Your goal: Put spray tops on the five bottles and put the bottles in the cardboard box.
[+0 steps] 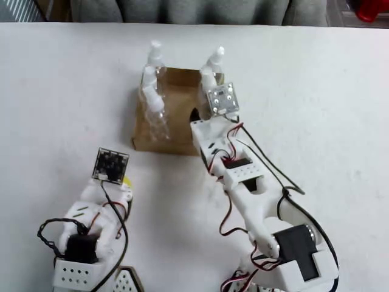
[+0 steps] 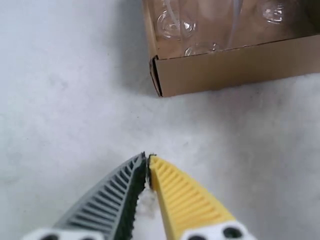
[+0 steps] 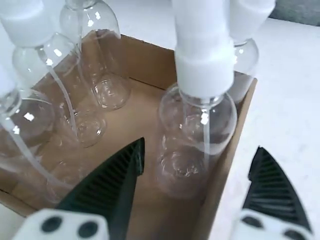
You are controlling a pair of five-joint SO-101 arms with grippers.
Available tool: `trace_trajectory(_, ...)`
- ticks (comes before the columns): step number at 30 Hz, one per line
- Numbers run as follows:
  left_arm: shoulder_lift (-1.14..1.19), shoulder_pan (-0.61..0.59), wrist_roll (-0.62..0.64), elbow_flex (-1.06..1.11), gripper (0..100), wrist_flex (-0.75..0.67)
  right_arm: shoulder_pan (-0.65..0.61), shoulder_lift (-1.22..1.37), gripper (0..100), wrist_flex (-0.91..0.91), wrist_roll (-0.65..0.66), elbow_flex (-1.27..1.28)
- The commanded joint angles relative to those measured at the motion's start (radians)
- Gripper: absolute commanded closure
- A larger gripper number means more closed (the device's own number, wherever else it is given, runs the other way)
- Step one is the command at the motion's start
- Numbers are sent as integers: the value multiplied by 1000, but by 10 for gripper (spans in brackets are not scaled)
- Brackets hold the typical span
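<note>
The right gripper (image 3: pixel 199 149) was spread around a bottle (image 3: pixel 197 117) standing by the right wall of the box (image 3: pixel 150 57); the left gripper (image 2: pixel 148 161) was pressed together. The bottle could be tipped over if a finger caught it on the way out.

A white table (image 1: pixel 316 79) carries the open cardboard box (image 1: pixel 164 145) near its middle.

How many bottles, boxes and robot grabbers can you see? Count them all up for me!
Bottles: 5
Cardboard box: 1
Grippers: 2, the left gripper and the right gripper
Total: 8
</note>
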Motion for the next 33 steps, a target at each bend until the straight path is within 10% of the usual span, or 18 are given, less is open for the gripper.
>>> trace_trajectory(1,-18,-5,-9,-2,976,-8,-10,-16,722,-1,-9,-11)
trace_trajectory(17,-18,-7,-55,-2,977,-8,-38,-300,723,7,-6,175)
trace_trajectory(25,-18,-8,-71,-2,977,-9,-25,-642,729,7,229,443)
trace_trajectory(33,-18,-8,-71,-2,977,-9,196,-997,985,171,238,638)
